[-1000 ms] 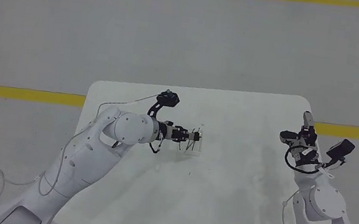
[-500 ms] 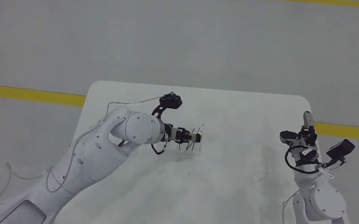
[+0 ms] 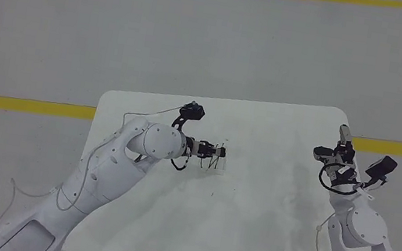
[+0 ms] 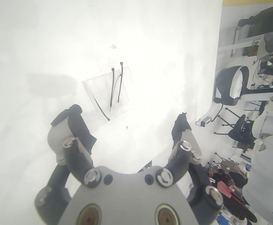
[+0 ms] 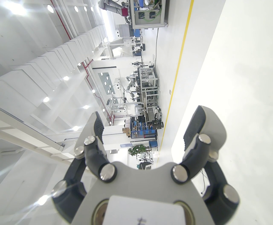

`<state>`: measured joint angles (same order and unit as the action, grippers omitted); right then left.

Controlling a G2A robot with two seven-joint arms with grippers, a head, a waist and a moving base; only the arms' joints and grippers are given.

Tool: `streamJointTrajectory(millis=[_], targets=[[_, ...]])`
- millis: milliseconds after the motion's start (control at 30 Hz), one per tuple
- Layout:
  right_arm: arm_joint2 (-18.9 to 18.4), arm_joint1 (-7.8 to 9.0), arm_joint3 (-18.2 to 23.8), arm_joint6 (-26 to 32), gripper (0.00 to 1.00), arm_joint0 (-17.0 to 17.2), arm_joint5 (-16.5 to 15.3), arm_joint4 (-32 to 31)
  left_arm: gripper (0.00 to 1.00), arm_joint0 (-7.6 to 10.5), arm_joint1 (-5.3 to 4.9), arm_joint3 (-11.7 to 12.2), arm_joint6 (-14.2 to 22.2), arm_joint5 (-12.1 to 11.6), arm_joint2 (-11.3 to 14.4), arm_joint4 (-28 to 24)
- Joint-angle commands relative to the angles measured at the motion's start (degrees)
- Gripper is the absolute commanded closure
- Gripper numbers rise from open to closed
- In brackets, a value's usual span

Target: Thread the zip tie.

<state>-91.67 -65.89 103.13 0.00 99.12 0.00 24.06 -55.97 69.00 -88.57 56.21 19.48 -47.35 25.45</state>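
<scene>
On the white table (image 3: 266,215), zip ties (image 4: 112,85) lie on a clear tray (image 4: 127,100). The left gripper (image 4: 128,113) beside it and the right gripper (image 5: 147,113) are spread wide.

zip ties (image 4: 112,89) (image 4: 120,83) (image 4: 99,107): 3, perhaps | clear tray (image 4: 126,97): 1 | table (image 3: 266,215): 1

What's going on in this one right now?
The left gripper hangs open just short of a clear tray holding three black zip ties on the white table; none is picked up yet. The right gripper sits open and empty by the table's right edge.
</scene>
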Motion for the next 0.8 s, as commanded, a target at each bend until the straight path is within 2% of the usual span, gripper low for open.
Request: streamJointTrajectory(millis=[0, 67, 200, 300, 367, 667, 733, 767], targets=[[0.00, 0.00, 0.00, 0.00, 0.00, 0.00, 0.00, 0.00, 0.00, -0.07, 0.03, -0.62, -0.40, -1.62, 0.84, 0.97], [0.00, 0.00, 0.00, 0.00, 0.00, 0.00, 0.00, 0.00, 0.00, 0.33, 0.14, -0.21, -0.54, -2.51, 1.60, 1.37], [0.00, 0.00, 0.00, 0.00, 0.00, 0.00, 0.00, 0.00, 0.00, 2.48, 0.97, 1.75, -0.46, -4.38, 3.81, 0.05], [0.00, 0.00, 0.00, 0.00, 0.00, 0.00, 0.00, 0.00, 0.00, 4.43, 1.86, 4.68, -0.43, -2.75, 5.56, -1.13], [0.00, 0.00, 0.00, 0.00, 0.00, 0.00, 0.00, 0.00, 0.00, 5.34, 2.22, 5.54, -0.59, -2.16, 6.52, -0.64], [0.00, 0.00, 0.00, 0.00, 0.00, 0.00, 0.00, 0.00, 0.00, 5.21, 2.23, 5.63, -0.83, -2.35, 6.78, -0.26], [0.00, 0.00, 0.00, 0.00, 0.00, 0.00, 0.00, 0.00, 0.00, 5.09, 2.41, 6.39, -1.10, -3.25, 7.83, 0.23], [0.00, 0.00, 0.00, 0.00, 0.00, 0.00, 0.00, 0.00, 0.00, 5.53, 2.66, 7.40, -0.88, -2.88, 8.26, -0.19]])
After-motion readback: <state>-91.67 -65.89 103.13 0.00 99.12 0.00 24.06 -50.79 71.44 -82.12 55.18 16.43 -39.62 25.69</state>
